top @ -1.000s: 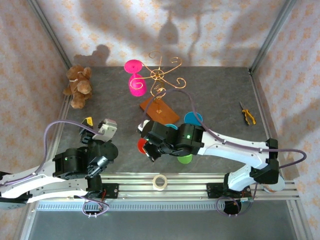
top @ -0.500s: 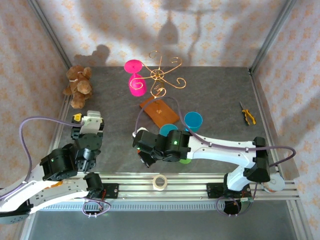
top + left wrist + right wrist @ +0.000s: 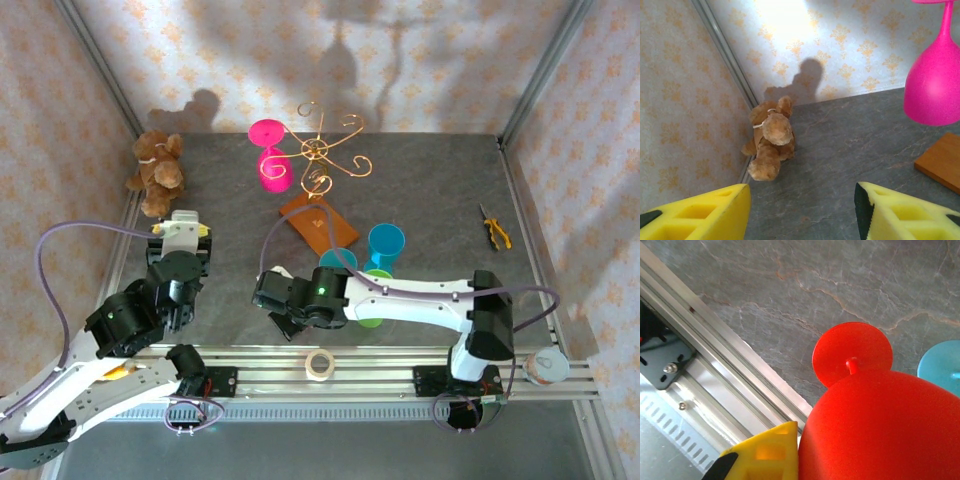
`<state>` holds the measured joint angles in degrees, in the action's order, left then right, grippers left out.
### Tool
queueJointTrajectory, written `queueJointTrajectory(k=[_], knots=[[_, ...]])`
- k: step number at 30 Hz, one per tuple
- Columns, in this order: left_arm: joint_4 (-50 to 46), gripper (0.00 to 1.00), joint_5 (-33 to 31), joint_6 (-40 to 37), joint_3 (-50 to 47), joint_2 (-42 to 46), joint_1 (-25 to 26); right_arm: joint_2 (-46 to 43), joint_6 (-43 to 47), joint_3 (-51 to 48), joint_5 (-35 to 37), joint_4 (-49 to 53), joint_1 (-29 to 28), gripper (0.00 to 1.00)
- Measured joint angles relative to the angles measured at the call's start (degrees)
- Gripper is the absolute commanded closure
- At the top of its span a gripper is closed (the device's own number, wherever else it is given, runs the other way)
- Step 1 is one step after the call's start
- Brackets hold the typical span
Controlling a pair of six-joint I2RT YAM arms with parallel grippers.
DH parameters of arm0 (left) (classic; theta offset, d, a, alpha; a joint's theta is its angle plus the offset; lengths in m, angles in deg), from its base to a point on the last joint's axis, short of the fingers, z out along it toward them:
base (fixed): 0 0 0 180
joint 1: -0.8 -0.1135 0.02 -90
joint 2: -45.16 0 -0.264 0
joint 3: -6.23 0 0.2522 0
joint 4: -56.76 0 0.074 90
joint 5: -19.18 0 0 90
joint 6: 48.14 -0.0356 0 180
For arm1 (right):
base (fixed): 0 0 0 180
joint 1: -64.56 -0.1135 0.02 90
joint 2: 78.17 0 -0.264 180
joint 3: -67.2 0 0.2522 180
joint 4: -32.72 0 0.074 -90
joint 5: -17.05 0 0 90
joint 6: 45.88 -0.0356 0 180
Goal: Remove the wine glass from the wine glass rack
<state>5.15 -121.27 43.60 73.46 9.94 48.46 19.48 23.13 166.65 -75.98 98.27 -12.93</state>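
1 red wine glass (image 3: pixel 880 425) in right-wrist view, right jaws gripping; left jaws open.

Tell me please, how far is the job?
Done: blue glass, teal glass and green glass stand on the table. In hand: the right gripper, jaws closed, seems to hold a red glass. Left: the pink wine glass hangs on the wine glass rack; the left gripper is open, empty.

Left claw (image 3: pixel 180 228) and right claw (image 3: pixel 280 315) farther left
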Motion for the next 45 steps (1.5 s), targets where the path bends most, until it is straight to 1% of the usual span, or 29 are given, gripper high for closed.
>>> queueJointTrajectory(k=[6, 13, 17, 21, 26, 27, 31, 33, 45], knots=[[-0.1, 0.4, 0.8, 2.3, 0.0, 1.5, -0.1, 3.5, 0.0, 0.1, 0.0, 1.3, 0.0, 1.0], [-0.5, 0.39, 1.2, 3.3, 0.0, 2.1, -0.2, 5.1, 0.0, 2.6, -0.1, 2.4, 0.0, 1.0], [-0.5, 0.39, 1.4, 3.4, -0.2, 3.6, -0.2, 6.2, 0.0, 3.4, -0.1, 2.8, 0.0, 0.92], [-0.5, 0.39, 1.5, 3.4, -0.3, 4.2, -0.2, 7.1, 0.2, 4.7, -0.1, 3.5, 0.0, 0.89], [-0.6, 0.39, 1.6, 3.4, -0.3, 4.2, -0.2, 7.7, 0.8, 6.7, 0.2, 4.2, 0.0, 0.77], [-0.6, 0.39, 1.6, 3.4, -0.3, 4.2, -0.2, 7.7, 1.0, 7.1, 0.3, 4.4, 0.0, 0.73], [-0.6, 0.39, 1.6, 3.4, -0.4, 4.2, -0.2, 7.8, 1.3, 8.1, 0.7, 4.4, 0.0, 0.69], [-0.7, 0.39, 1.6, 3.3, -0.4, 4.4, -0.2, 7.8, 1.4, 8.7, 0.8, 4.5, 0.1, 0.64], [-0.9, 0.39, 1.6, 3.1, -0.5, 4.8, -0.2, 8.7, 1.9, 13.0, 3.0, 6.7, 0.4, 0.55]])
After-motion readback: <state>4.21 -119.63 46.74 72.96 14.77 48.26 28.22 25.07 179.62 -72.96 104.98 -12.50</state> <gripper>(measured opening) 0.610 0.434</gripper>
